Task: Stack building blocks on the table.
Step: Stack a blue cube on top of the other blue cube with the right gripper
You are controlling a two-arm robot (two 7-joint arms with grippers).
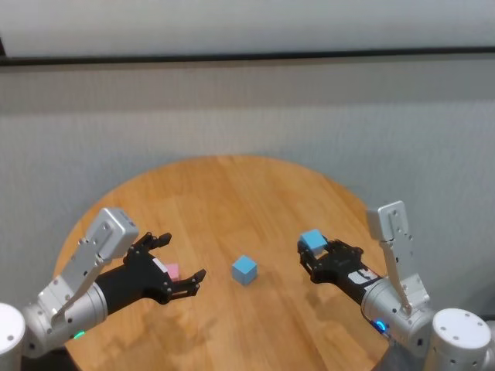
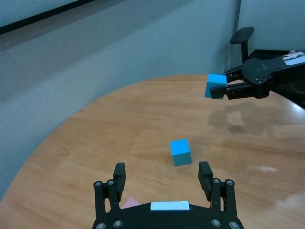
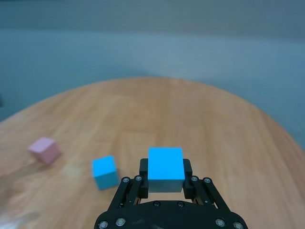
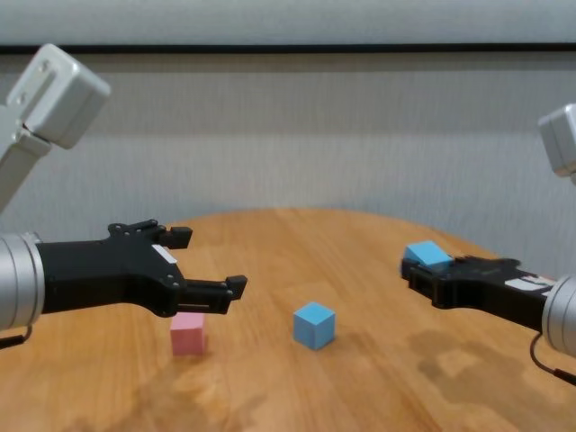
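A light blue block [image 1: 244,270] lies near the middle of the round wooden table [image 1: 232,193]; it also shows in the left wrist view [image 2: 180,152], right wrist view [image 3: 105,172] and chest view [image 4: 314,325]. A pale pink block [image 1: 173,271] lies on the table to its left, seen too in the chest view [image 4: 188,332] and right wrist view [image 3: 45,150]. My left gripper [image 1: 179,261] is open and hovers above the pink block. My right gripper [image 1: 309,249] is shut on the second light blue block [image 1: 312,239], held above the table on the right [image 3: 166,169] [image 4: 427,254].
A grey wall [image 1: 247,108] rises behind the table. A dark office chair [image 2: 240,40] stands beyond the table's far side in the left wrist view. Bare wood lies between the two grippers around the middle block.
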